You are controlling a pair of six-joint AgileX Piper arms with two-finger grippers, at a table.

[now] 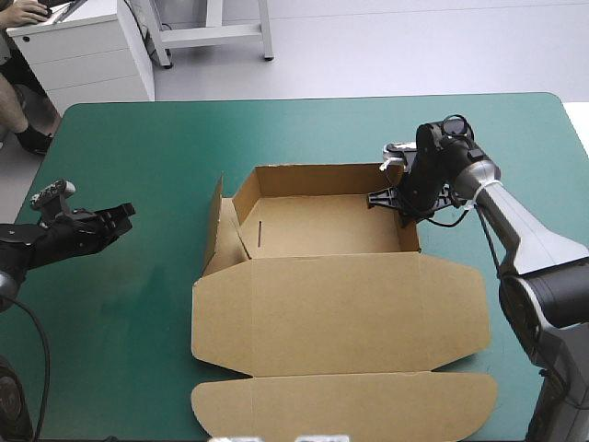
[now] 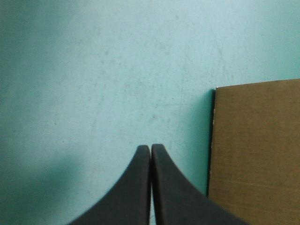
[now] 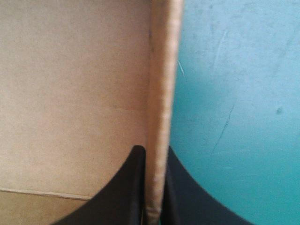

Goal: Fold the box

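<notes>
The brown box (image 1: 331, 304) lies mid-table as an open tray with raised far and side walls and its lid flat toward the near edge. My right gripper (image 1: 394, 198) is at the tray's right wall, near its far corner. In the right wrist view the right gripper (image 3: 153, 161) is shut on that wall (image 3: 161, 93), one finger inside the tray and one outside. My left gripper (image 1: 124, 214) hovers over the teal-green cover left of the box. Its fingers meet in a point in the left wrist view, where the left gripper (image 2: 150, 150) holds nothing and a box flap (image 2: 255, 150) lies beside it.
Teal-green cover (image 1: 138, 147) shows bare around the box on the left and far sides. The lid's outer flap (image 1: 340, 405) reaches close to the table's near edge.
</notes>
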